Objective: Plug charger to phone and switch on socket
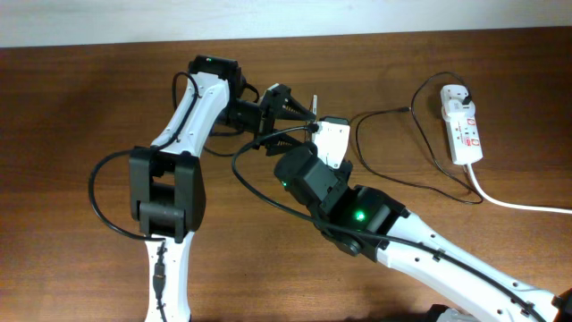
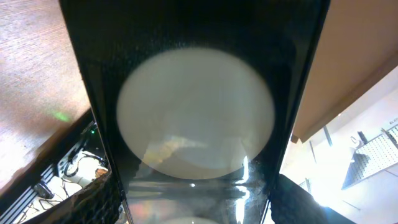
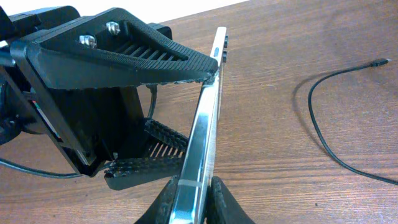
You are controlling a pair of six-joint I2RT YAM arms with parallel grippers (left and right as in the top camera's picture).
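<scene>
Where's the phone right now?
The phone is held up edge-on above the table, near the middle of the overhead view. The right claw pinches it and the left claw meets it from the side.

No word, brand or number can be read in any view. The socket point(image 1: 462, 123), well off to the right of the right gripper point(image 3: 194, 202), carries small red marks on its white face, but they are too small to make out as letters or signs. The phone point(image 2: 186, 25), clamped in the left gripper point(image 3: 196, 118) and pinched at its lower end by the right one, shows only a large pale round spot point(image 2: 196, 112) on its glossy black face, with no legible lettering.
</scene>
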